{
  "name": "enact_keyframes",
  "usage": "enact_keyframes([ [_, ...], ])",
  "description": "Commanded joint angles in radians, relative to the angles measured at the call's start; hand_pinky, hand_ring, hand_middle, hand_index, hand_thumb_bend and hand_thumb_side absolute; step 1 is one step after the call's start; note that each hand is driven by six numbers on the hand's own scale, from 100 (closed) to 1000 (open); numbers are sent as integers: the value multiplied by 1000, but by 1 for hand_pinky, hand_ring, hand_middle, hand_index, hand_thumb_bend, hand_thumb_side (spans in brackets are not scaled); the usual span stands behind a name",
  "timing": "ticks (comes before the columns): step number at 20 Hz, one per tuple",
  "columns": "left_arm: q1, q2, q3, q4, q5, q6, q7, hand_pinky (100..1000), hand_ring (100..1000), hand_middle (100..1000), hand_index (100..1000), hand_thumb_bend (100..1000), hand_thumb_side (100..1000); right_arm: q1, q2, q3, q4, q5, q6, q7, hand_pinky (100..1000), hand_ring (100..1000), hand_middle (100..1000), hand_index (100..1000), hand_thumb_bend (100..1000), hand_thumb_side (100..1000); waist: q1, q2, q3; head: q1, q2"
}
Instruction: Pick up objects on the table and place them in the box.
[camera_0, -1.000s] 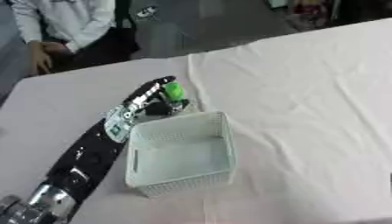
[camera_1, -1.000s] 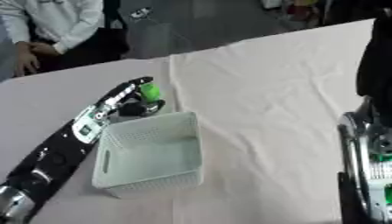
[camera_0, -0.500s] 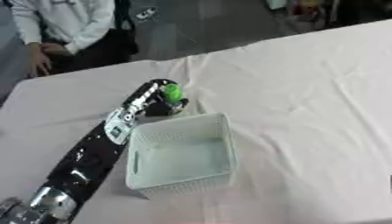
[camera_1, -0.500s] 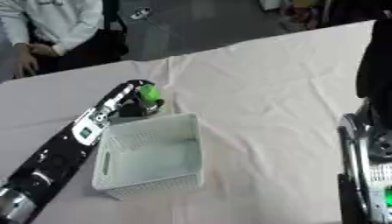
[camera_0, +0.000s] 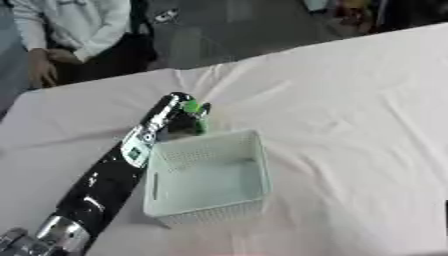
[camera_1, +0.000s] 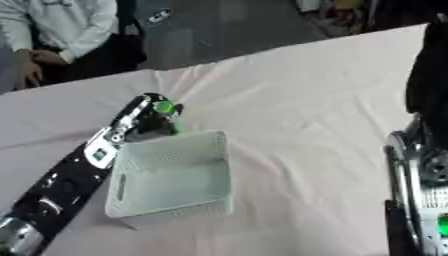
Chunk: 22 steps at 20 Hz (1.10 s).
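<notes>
While the right arm (camera_1: 420, 190) stands idle along the right edge of the right eye view, its hand out of view, all work is at the left arm (camera_0: 109, 177). Nearest the camera, the white mesh box (camera_0: 210, 172) sits on the cloth-covered counter (camera_0: 350, 125), its interior apparently holding nothing. Just beyond the box's far rim, the left hand (camera_0: 178, 120) is clenched around a green object (camera_0: 194, 111), which projects upward from the fingers, still down at the counter. Compared with a second ago, hand and object have stayed at the far rim with little shift; the object has not crossed over the box opening. Judged from this, the grasp has just closed and the lift and transfer over the rim remain.
</notes>
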Motion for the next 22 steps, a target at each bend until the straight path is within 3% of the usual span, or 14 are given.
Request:
enact_keyframes([
  [1, -10, 13, 3, 0, 16, -5, 52, 100, 100, 359, 518, 240, 844, -27, 6, 2, -17, -5, -3, 0, 276, 456, 516, 569, 100, 1000, -8, -12, -1, -7, -18],
  [3, -10, 13, 1, 2, 17, -11, 74, 100, 100, 296, 492, 250, 874, -27, 6, 2, -17, -5, -3, 1, 275, 456, 516, 569, 100, 1000, -7, -12, -1, -7, -18],
  [6, -10, 17, -3, 3, -8, -18, 110, 100, 100, 110, 420, 270, 907, -27, 7, 2, -17, -5, -3, 1, 276, 456, 516, 569, 100, 1000, -7, -12, -1, -8, -18],
  [13, -7, 20, 6, -3, -173, 10, 229, 100, 100, 100, 374, 227, 764, -28, 8, 2, -17, -4, -4, 0, 276, 456, 517, 569, 100, 1000, -7, -12, -2, -10, -17],
  [22, -22, 44, 6, -68, -194, -25, 319, 100, 100, 100, 357, 219, 758, -23, 3, 2, -17, -3, -1, 0, 276, 456, 516, 569, 100, 1000, -5, -18, 5, -13, -8],
])
